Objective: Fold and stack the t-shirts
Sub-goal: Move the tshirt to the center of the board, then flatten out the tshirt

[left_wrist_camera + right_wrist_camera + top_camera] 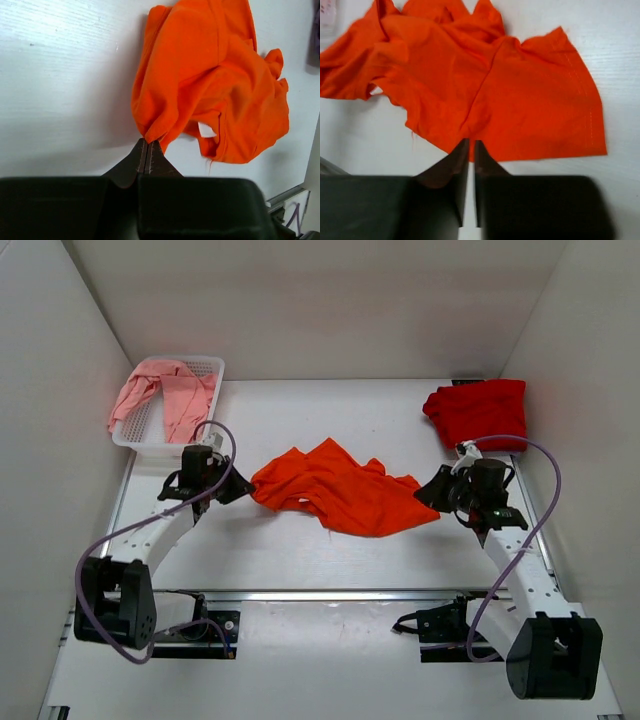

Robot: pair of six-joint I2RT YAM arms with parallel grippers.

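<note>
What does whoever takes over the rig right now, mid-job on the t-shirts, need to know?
Left gripper: fingers shut, pinching one end of the orange t-shirt.
Right gripper: fingers still closing on its other end, with a slim gap between them.
Orange t-shirt: crumpled mid-table, between the two arms.
Red t-shirt: bunched at the far right; cannot tell if it is folded.
Pink t-shirt: draped in and over the white basket, far left.
Done: nothing stacked.
Left: spread and fold the orange one, handle the others, then stack.
</note>
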